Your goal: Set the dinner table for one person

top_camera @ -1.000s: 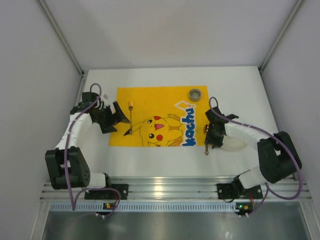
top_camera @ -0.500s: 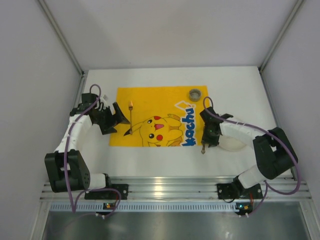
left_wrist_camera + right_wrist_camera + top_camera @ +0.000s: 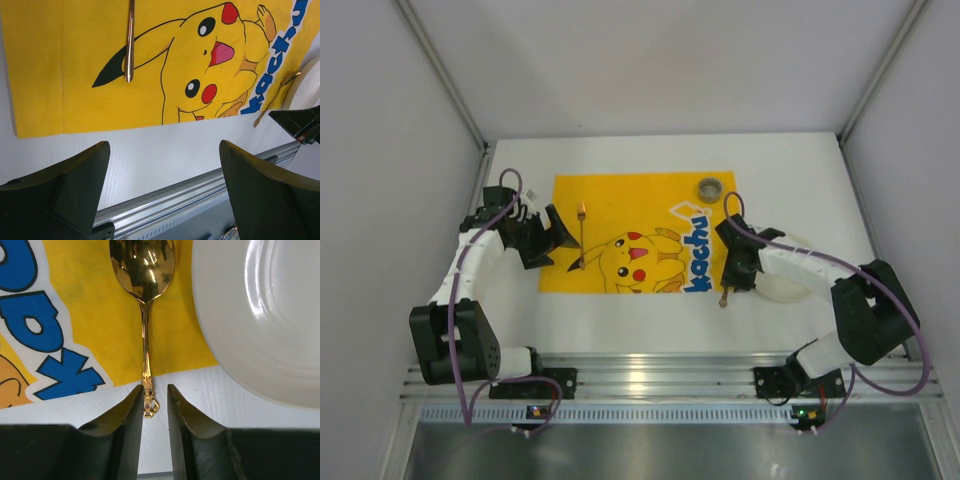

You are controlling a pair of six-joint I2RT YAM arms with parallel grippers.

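A gold spoon (image 3: 144,270) lies with its bowl on the yellow cartoon mat (image 3: 620,200) and its handle end on the white dinner table (image 3: 800,170). In the top view the spoon (image 3: 723,296) is at the mat's near right corner. My right gripper (image 3: 155,386) has its jaws narrowly apart around the handle end. The handle rests against the left finger, with a gap to the right finger. A white plate (image 3: 265,315) sits just right of the spoon. My left gripper (image 3: 163,145) is wide open and empty over the bare table by the mat's near left edge. A gold utensil (image 3: 130,40) lies on the mat's left side.
A small grey round cup (image 3: 709,188) stands at the mat's far right corner. The ribbed aluminium rail (image 3: 650,375) runs along the table's near edge. White walls close in the left, right and back. The plate (image 3: 788,288) is partly under my right arm.
My right gripper has shifted a little left, and the spoon's handle end has moved left with it. The left arm has not moved.
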